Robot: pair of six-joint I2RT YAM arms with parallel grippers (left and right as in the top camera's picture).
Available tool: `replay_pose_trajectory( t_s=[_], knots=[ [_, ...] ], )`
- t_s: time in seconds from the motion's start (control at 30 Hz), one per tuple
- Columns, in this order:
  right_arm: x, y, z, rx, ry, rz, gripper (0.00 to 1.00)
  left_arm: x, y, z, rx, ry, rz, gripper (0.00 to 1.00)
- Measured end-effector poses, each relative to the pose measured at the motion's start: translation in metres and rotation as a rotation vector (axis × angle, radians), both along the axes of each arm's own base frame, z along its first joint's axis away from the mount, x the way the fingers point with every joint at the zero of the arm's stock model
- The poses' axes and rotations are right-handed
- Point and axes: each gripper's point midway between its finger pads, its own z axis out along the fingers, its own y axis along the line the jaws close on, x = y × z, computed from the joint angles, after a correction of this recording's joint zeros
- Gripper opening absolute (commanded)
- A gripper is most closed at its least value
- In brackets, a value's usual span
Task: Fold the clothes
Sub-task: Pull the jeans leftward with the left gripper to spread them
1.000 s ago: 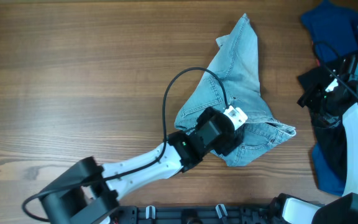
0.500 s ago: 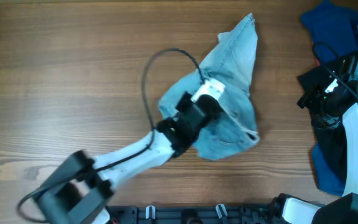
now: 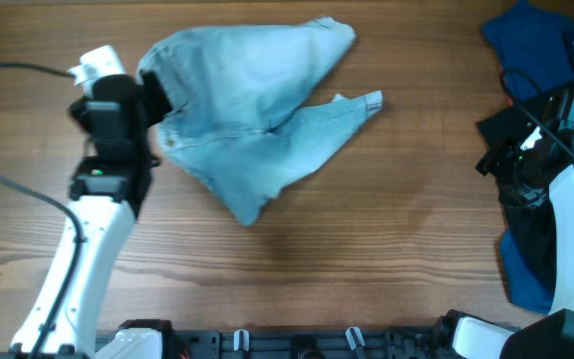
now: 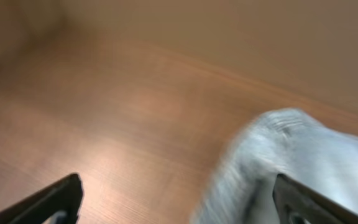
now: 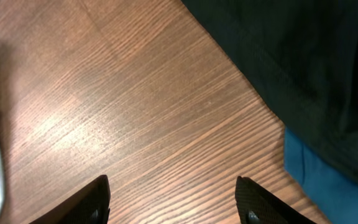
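The light blue denim jeans (image 3: 252, 110) lie spread and rumpled on the wooden table, left of centre, with one leg hem pointing right. My left gripper (image 3: 152, 95) is at the jeans' left edge. In the left wrist view its jaws (image 4: 176, 208) stand wide apart, with blurred denim (image 4: 303, 155) by the right finger and bare wood between them. My right gripper (image 3: 493, 140) is at the far right, away from the jeans. It is open and empty over bare wood (image 5: 173, 199).
A royal-blue garment (image 3: 531, 40) lies at the back right. A black garment (image 3: 528, 214) lies under the right arm, with more blue cloth (image 5: 319, 171) beside it. The black garment also shows in the right wrist view (image 5: 291, 50).
The left arm has swung from the table's centre to the far left, dragging the jeans left and spreading them wider. The right arm has not moved.
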Motion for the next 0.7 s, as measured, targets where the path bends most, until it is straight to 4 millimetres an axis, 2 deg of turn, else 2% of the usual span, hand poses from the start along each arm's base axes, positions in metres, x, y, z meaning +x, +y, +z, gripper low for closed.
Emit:
replay_pose_trajectory(
  t_s=[0.03, 0.1, 0.2, 0.37, 0.43, 0.57, 0.7],
  knots=[
    [0.0, 0.0, 0.0, 0.0, 0.0, 0.002, 0.65, -0.004, 0.003, -0.011, -0.03, 0.041, -0.005, 1.0],
    [-0.001, 0.0, 0.0, 0.0, 0.002, 0.002, 0.65, -0.016, -0.002, -0.036, -0.11, 0.144, -0.05, 1.0],
    [-0.001, 0.0, 0.0, 0.0, 0.003, 0.002, 0.65, -0.029, -0.016, -0.054, -0.169, 0.237, -0.1, 1.0],
    [-0.001, 0.0, 0.0, 0.0, 0.003, 0.003, 0.65, -0.075, -0.03, -0.09, -0.29, 0.46, -0.077, 1.0],
    [-0.001, 0.0, 0.0, 0.0, 0.003, 0.003, 0.65, -0.1, -0.039, -0.103, -0.383, 0.563, -0.034, 1.0],
    [0.0, 0.0, 0.0, -0.001, 0.002, 0.006, 0.65, -0.136, -0.065, -0.114, -0.552, 0.71, -0.04, 1.0],
    [0.0, 0.0, 0.0, -0.001, 0.002, 0.006, 0.65, -0.139, -0.079, -0.113, -0.639, 0.722, -0.056, 1.0]
  ],
)
